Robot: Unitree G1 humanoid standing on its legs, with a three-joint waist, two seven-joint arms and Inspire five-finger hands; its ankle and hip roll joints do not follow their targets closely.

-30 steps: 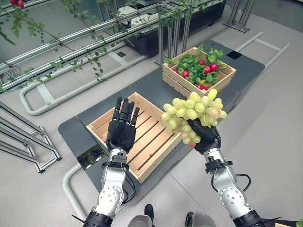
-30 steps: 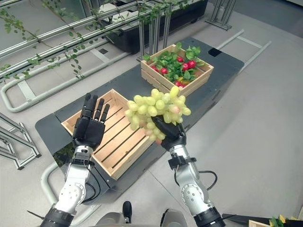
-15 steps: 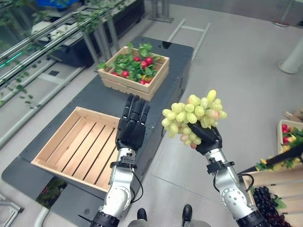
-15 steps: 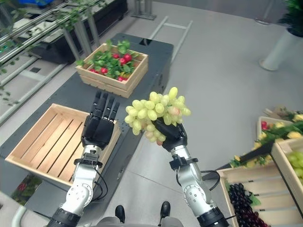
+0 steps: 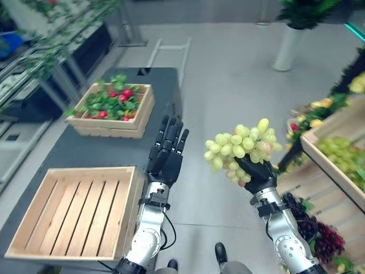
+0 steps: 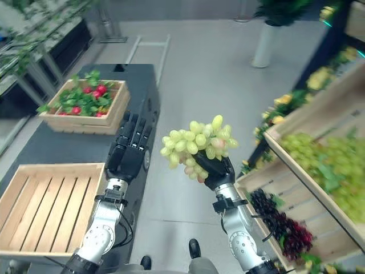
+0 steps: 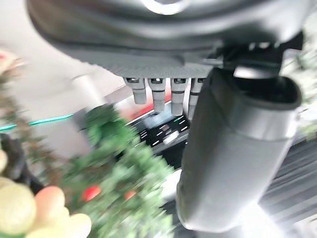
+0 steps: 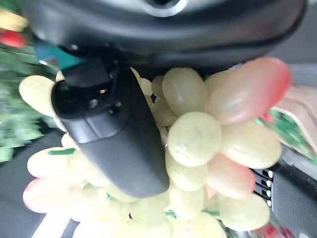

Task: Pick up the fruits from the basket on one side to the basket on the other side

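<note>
My right hand [image 5: 256, 174] is shut on a bunch of green grapes [image 5: 242, 146], held up in the air over the grey floor; its thumb [image 8: 116, 139] lies across the grapes [image 8: 198, 144]. My left hand [image 5: 166, 155] is raised with straight fingers, open and holding nothing, over the edge of the dark platform [image 5: 85, 145]. An empty wooden crate [image 5: 74, 211] sits at the lower left. A second wooden crate [image 5: 112, 108] with red fruit and green leaves stands behind it.
At the right are slanted wooden display bins [image 6: 319, 148] with green grapes [image 6: 331, 165], dark grapes [image 6: 274, 220] and yellow flowers [image 6: 282, 101]. A white planter [image 5: 287, 47] stands at the back. Bare grey floor [image 5: 222, 85] lies between platform and bins.
The camera has swung to the right: both crates shifted left in view and the display bins came in at the right. Both hands keep their poses, grapes still held.
</note>
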